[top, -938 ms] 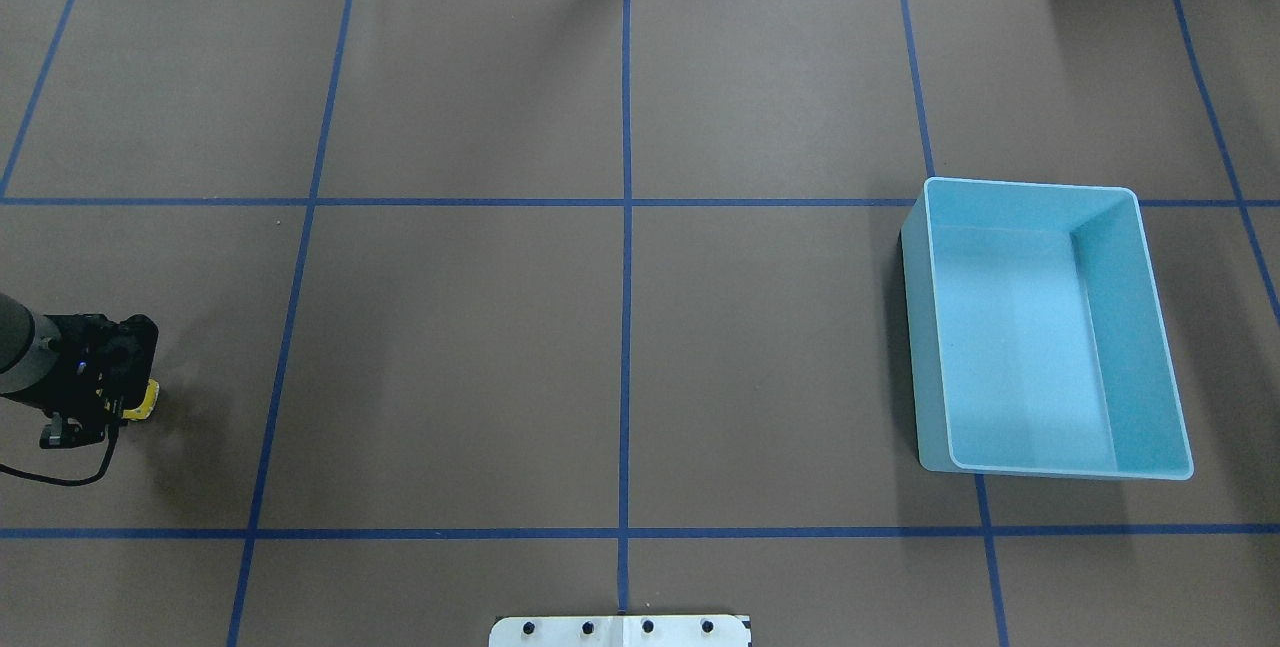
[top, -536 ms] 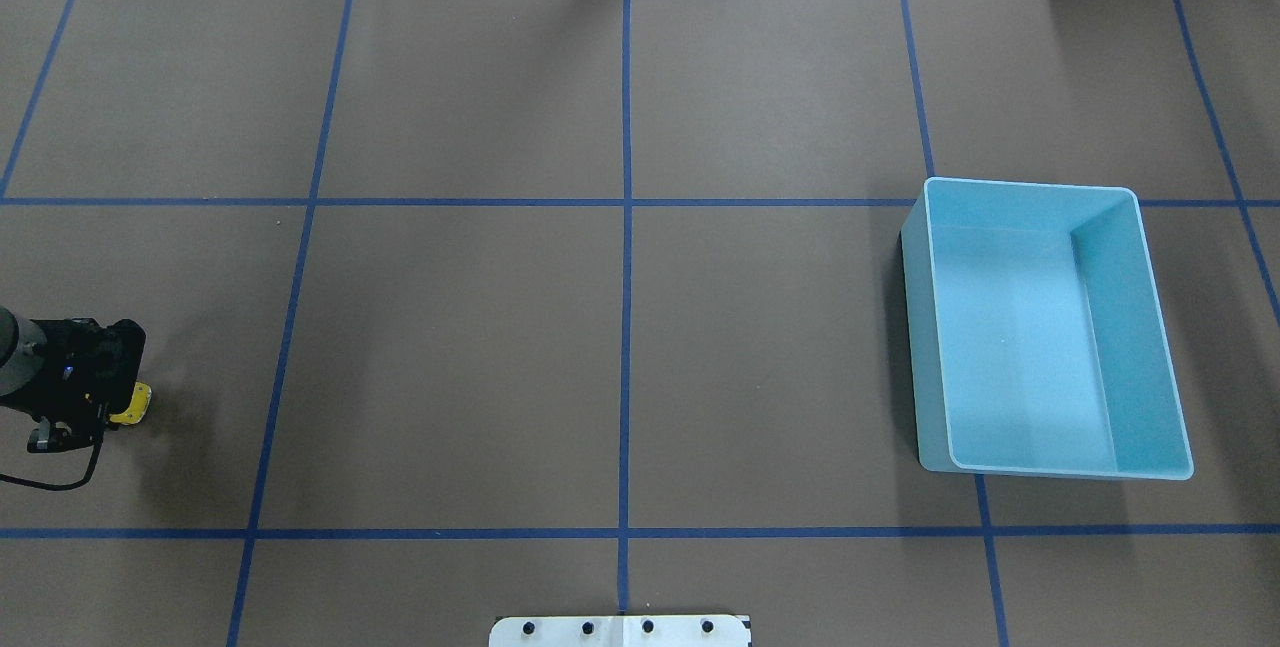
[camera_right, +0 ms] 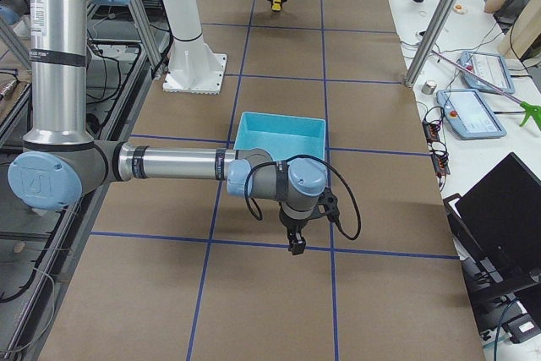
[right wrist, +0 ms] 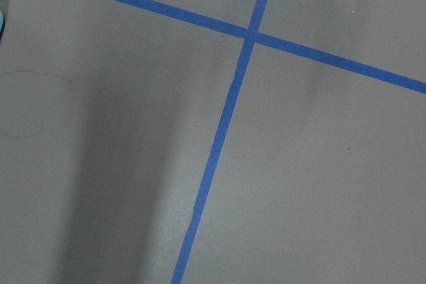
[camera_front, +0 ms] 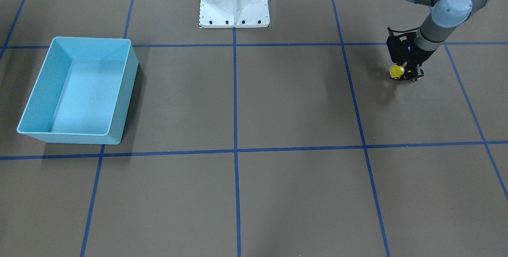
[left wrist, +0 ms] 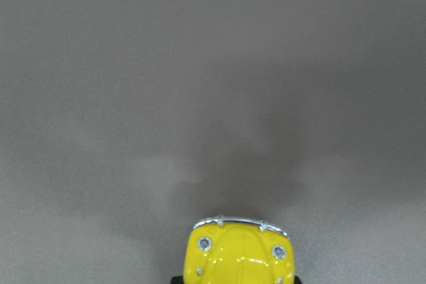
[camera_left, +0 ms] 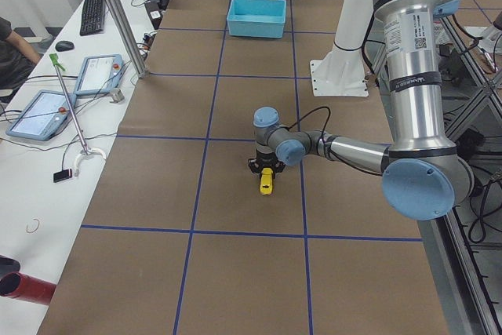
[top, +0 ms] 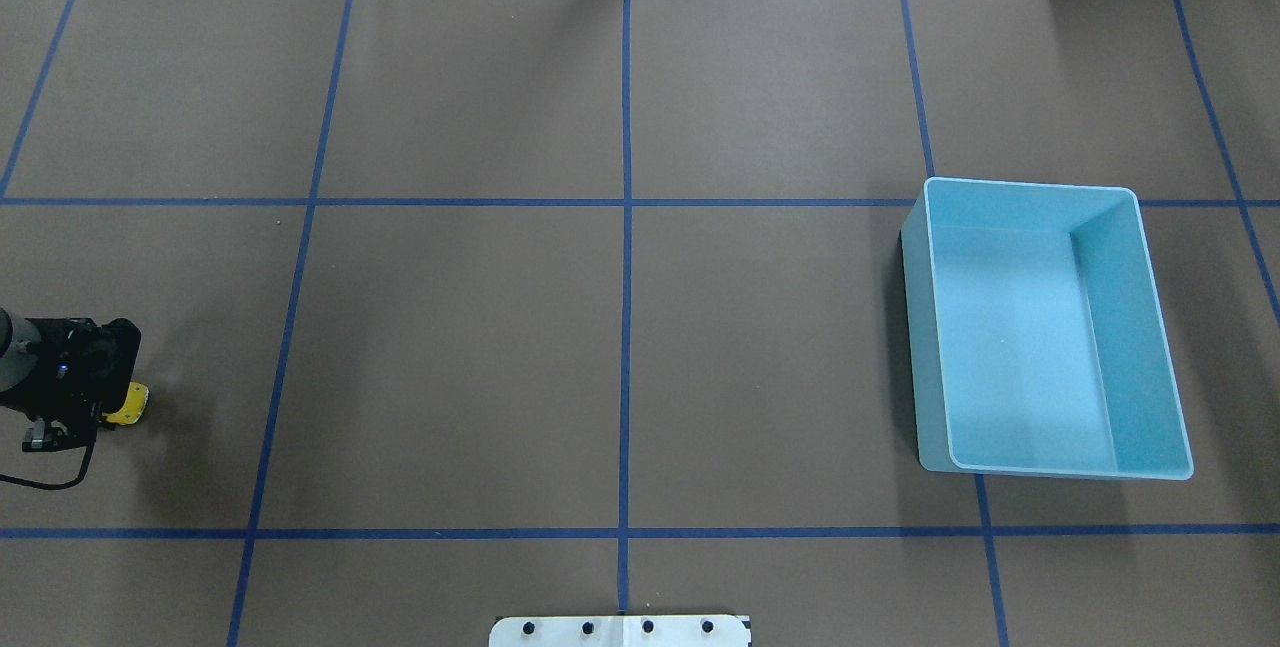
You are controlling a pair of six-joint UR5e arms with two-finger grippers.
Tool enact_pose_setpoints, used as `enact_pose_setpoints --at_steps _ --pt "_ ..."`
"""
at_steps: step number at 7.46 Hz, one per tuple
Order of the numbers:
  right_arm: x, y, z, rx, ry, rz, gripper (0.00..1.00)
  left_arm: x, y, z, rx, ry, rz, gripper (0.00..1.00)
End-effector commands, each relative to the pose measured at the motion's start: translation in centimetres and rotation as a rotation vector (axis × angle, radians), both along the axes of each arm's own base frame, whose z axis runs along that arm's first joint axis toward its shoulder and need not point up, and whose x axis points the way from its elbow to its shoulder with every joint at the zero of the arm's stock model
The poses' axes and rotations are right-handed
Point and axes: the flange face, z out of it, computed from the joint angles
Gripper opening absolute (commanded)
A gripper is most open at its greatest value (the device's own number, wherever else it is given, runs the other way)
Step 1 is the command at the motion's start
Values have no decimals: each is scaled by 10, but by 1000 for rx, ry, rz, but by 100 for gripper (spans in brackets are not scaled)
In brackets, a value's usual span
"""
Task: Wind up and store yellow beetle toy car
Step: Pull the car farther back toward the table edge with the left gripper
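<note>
Since the earlier overhead pictures, the left gripper [top: 112, 405] has drawn the yellow beetle toy car [top: 130, 402] a little further toward 9 o'clock. Its jaws are clenched on the car's rear. The wrist view shows only the bonnet and headlights, nose pointing toward 3 o'clock, and the wheels appear to sit on the table [top: 450, 357]. A backward drag like this looks like the wind-up stroke, so storing is not yet begun.

Little room is left at 9 o'clock, where the gripper is near the overhead view's border; how close the table's own edge is there I cannot tell. Toward 3 o'clock the brown surface runs bare across the blue tape lines [top: 626, 327], a long lane for a released car.

Well apart, at 3 o'clock, stands the light blue bin [top: 1140, 347], nothing in it. The right gripper [camera_right: 295, 244] hangs just beside the bin; whether its jaws are parted I cannot tell.
</note>
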Motion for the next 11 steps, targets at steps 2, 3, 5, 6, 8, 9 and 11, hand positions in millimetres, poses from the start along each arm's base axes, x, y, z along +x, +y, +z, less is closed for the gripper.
enact_pose_setpoints --at_steps 2,3,5,6,8,9,11 --pt "0 -1 -1 2 0 0 100 -7 2 9 -3 9 -4 0" --pt "0 -1 -1 2 0 0 100 -10 1 10 -2 13 5 0" --pt "0 0 0 0 1 -1 100 -15 -2 15 -13 27 3 0" --pt "0 0 0 -1 2 0 100 -18 -1 17 -11 30 2 0" --pt "0 0 0 0 1 -1 100 -21 2 27 -7 36 3 0" --pt "0 0 0 0 1 -1 100 -22 4 28 -16 48 10 0" --pt "0 0 1 -1 3 -1 100 -22 5 29 -14 53 11 0"
